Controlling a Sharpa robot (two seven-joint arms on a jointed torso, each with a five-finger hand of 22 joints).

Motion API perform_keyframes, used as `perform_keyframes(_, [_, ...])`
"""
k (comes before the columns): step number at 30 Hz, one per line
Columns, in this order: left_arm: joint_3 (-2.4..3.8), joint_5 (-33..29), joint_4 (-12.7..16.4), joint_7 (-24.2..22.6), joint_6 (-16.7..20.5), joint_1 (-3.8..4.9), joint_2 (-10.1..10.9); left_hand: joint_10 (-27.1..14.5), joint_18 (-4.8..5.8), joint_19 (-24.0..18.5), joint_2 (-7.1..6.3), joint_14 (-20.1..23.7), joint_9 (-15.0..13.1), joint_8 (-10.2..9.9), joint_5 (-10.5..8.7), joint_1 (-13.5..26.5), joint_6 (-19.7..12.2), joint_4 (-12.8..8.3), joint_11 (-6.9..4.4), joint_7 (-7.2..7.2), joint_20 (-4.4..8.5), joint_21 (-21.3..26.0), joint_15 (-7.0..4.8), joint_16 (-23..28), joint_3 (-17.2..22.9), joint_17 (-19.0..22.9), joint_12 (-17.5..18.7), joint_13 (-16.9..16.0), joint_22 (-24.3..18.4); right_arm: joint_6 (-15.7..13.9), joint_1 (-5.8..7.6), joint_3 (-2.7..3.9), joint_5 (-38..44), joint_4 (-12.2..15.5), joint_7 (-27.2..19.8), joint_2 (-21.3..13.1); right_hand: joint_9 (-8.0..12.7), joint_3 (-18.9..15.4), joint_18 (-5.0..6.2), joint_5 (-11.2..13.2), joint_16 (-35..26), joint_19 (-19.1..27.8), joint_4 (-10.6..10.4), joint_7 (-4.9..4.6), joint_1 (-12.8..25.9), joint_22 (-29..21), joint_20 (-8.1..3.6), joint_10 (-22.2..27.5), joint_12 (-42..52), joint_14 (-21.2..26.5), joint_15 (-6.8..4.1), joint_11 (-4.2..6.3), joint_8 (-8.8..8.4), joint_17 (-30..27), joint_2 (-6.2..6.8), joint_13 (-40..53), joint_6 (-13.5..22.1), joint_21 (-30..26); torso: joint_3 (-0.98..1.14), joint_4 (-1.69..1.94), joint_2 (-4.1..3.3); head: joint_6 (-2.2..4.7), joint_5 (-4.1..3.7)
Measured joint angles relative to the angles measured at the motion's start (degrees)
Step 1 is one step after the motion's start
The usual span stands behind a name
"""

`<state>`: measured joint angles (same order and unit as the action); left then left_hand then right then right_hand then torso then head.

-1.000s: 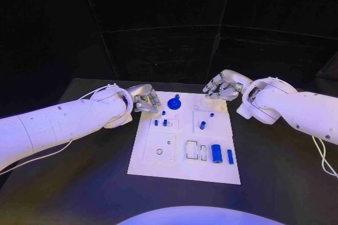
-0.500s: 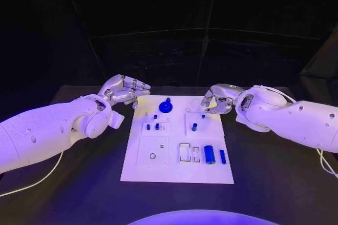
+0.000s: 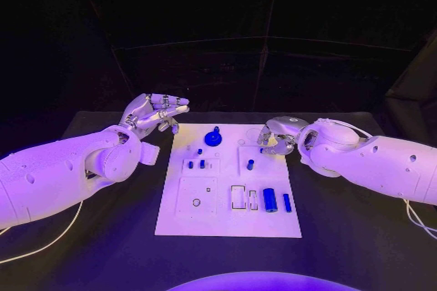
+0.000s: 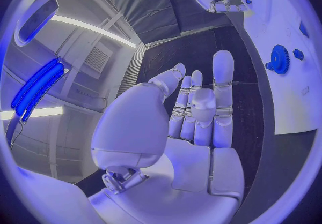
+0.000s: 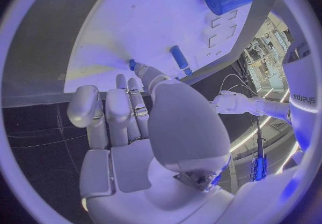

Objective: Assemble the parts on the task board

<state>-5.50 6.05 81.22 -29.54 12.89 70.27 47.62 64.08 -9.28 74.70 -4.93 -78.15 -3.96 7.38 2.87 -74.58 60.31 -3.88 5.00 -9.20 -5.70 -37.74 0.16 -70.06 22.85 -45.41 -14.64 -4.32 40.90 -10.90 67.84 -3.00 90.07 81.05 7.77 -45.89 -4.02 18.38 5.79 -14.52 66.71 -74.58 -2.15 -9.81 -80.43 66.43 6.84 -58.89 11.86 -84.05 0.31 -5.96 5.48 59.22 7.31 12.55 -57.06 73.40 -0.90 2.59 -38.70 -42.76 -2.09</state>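
Right hand has dropped onto the white board's far edge, grip unclear; left hand lifts, fingers apart, empty.

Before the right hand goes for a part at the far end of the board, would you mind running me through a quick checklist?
1. Left hand off the task board and holding nothing: ok, raised beyond the board's far left corner, fingers apart.
2. Right hand over the board's far right corner: ok.
3. Right hand's fingertip meets the small blue peg: cannot tell, very close in the right wrist view.
4. Blue gear standing clear of both hands: ok.
5. Large blue cylinder lying on the near part of the board, out of the way: ok.
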Motion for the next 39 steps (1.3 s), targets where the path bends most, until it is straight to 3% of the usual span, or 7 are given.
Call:
perform_keyframes(11, [-0.01,-1.9,-0.5,-0.9,-0.3,-0.04,0.1,0.0,0.0,-0.3,0.0,0.4,0.1,0.0,0.0,0.0,0.0,0.0,0.0,0.0,-0.05,0.4,0.05,0.3,0.0,0.5,0.0,0.1,-0.3,1.6,-0.58,0.07,0.7,-0.3,0.5,0.3,0.0,1.5,0.0,0.0,1.3,-0.8,0.4,-0.15,0.0,1.3,0.02,-1.5,-0.6,0.0,0.0,0.13,0.0,1.2,0.0,-2.2,-1.2,0.9,0.09,-0.14,-0.06,-0.23,-0.01])
perform_keyframes(22, [-0.01,-2.4,-0.8,-0.9,-0.4,-0.15,0.1,0.0,0.01,-0.3,0.23,0.4,0.1,0.0,0.0,-0.2,-0.2,-0.2,0.0,-0.21,-0.06,0.7,0.05,0.4,-0.2,0.7,0.0,0.0,-0.3,1.5,-0.81,0.38,1.5,-1.0,0.9,1.3,-0.3,4.8,0.0,2.0,3.5,-2.6,1.1,0.65,-0.8,4.2,-0.39,-4.9,-1.1,0.0,-0.01,0.85,0.0,3.6,-0.77,-4.5,-3.7,3.1,0.13,-0.13,-0.04,-0.4,-0.19])
perform_keyframes(24, [-0.01,-2.5,-0.9,-0.9,-0.5,-0.19,0.1,0.0,0.01,-0.3,0.23,0.4,0.1,0.0,0.0,-0.2,-0.2,-0.2,0.01,-0.21,-0.06,0.7,0.05,0.4,-0.2,0.7,0.0,0.0,-0.3,1.4,-0.86,0.4,1.7,-1.1,1.0,1.5,-0.3,5.0,-0.59,2.3,4.0,-2.8,1.3,0.86,-0.8,4.7,-0.52,-5.5,-1.1,0.0,-0.01,0.95,0.0,3.8,-0.77,-4.9,-4.3,3.5,0.13,-0.13,-0.04,-0.41,-0.23])
perform_keyframes(39, [-0.01,-2.6,-1.1,-0.9,-0.6,-0.24,0.1,-0.2,0.02,-0.3,0.47,0.8,0.1,0.0,0.0,-0.5,-0.2,-0.2,0.22,-0.21,-0.06,0.7,0.06,0.4,-0.2,0.8,0.0,0.0,-0.4,1.3,-1.07,0.49,3.5,-0.8,2.2,1.8,-0.4,5.9,-0.93,2.5,4.2,-3.6,1.7,1.2,-0.8,6.0,-0.9,-7.0,-1.1,0.0,-0.01,1.46,0.0,4.0,-0.76,-5.5,-5.2,4.5,0.11,-0.12,-0.04,-0.64,-0.42])
